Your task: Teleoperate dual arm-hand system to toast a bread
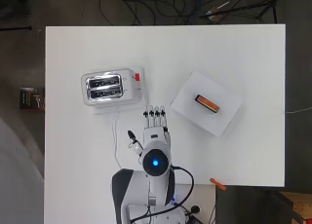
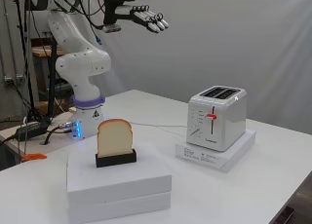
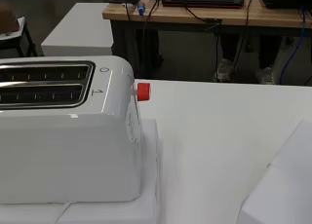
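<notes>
Bread (image 2: 115, 137) stands untouched in its black holder at lower left, toaster (image 2: 217, 117) slots empty, hand (image 2: 147, 15) hovering high with straight fingers: nothing done yet.

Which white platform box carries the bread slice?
The taller stacked box, nearer the side camera; bread slice stands upright in a black holder there. The flatter box holds the toaster.
</notes>
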You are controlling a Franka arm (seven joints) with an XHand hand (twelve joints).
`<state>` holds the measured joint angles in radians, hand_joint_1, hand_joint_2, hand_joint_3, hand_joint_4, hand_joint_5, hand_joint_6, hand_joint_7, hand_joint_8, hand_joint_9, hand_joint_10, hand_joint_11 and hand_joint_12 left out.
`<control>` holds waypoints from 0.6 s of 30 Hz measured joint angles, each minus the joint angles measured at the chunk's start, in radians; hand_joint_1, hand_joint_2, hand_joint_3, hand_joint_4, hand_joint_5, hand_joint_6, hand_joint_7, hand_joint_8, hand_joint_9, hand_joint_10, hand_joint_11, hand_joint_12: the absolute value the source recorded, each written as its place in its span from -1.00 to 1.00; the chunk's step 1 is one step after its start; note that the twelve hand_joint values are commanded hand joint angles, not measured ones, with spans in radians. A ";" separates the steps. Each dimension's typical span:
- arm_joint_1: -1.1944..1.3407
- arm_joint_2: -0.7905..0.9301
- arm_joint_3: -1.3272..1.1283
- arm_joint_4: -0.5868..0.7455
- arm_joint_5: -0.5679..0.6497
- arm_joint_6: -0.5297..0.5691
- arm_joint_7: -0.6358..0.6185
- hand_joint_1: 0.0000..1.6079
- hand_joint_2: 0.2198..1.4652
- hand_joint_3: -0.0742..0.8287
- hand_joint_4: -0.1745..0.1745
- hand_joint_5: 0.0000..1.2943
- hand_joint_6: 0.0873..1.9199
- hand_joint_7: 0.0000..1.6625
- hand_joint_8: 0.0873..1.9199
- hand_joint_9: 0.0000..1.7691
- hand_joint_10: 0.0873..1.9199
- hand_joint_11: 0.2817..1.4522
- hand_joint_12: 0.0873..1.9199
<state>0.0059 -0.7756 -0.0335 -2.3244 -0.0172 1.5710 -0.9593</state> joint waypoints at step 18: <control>-0.049 0.368 -0.306 0.197 -0.079 -0.109 0.099 -0.95 0.55 -0.82 0.21 -0.40 -1.00 -0.48 -1.00 -0.34 -1.00 -0.60 -1.00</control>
<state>-0.0435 -0.4080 -0.3391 -2.1272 -0.0961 1.4620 -0.8600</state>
